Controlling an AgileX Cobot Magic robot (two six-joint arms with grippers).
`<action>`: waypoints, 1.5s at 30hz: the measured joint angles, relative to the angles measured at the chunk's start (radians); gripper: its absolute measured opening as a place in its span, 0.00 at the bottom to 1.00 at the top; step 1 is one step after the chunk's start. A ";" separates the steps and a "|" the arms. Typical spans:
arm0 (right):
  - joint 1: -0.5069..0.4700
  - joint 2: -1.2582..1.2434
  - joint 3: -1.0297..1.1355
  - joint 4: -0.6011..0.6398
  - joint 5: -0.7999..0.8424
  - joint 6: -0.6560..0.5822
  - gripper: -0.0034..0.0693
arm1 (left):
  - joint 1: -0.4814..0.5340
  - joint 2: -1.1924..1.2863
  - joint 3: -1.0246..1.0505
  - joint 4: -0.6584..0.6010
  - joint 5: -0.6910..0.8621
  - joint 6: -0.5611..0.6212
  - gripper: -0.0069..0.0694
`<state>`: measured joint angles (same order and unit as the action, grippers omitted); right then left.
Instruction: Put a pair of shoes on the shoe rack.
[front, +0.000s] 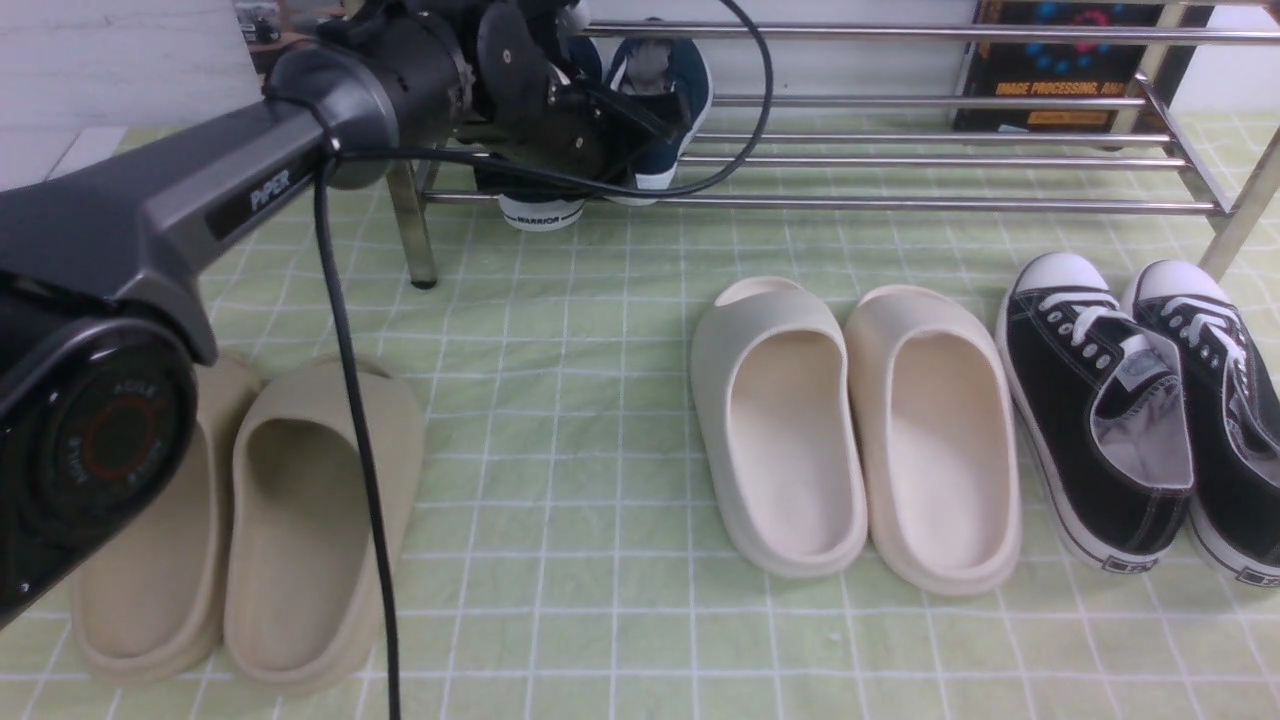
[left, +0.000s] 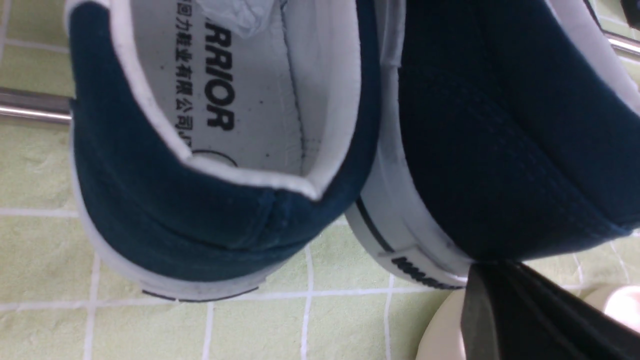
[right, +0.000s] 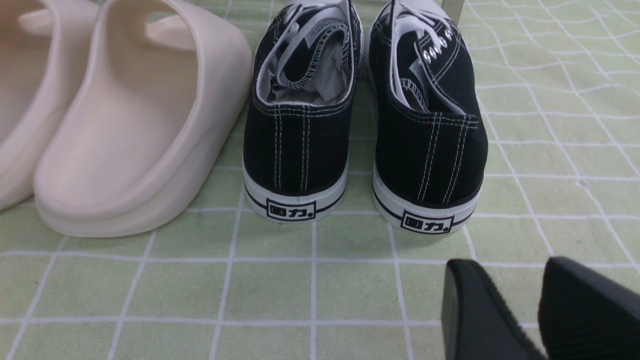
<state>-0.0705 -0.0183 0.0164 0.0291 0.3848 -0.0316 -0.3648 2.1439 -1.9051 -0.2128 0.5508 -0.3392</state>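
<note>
Navy canvas shoes (front: 662, 150) sit side by side at the L end of the shoe rack (front: 900, 204), apparently resting on its bars, heels toward the robot. One heel, marked WARRIOR, overhangs the front bar. L gripper (front: 560, 110) is right at the shoes. L wrist view shows only one black finger (left: 520, 310), tip against one shoe's heel, but the jaws are shut. R gripper (right: 510, 270) is over the green checked cloth (right: 150, 290) behind the black lace-ups (right: 300, 145), jaws slightly apart, nothing between.
</note>
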 joint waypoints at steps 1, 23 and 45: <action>0.000 0.000 0.000 0.000 0.000 0.000 0.38 | 0.000 0.000 0.000 0.001 0.002 0.000 0.11; 0.000 0.000 0.000 0.000 0.000 0.000 0.38 | 0.000 -0.505 -0.073 0.374 0.395 0.022 0.26; 0.000 0.000 0.000 0.000 0.000 0.000 0.38 | 0.000 -1.388 0.778 0.552 0.520 -0.141 0.07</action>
<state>-0.0705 -0.0183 0.0164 0.0291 0.3848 -0.0316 -0.3648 0.7554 -1.1276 0.3396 1.0712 -0.4804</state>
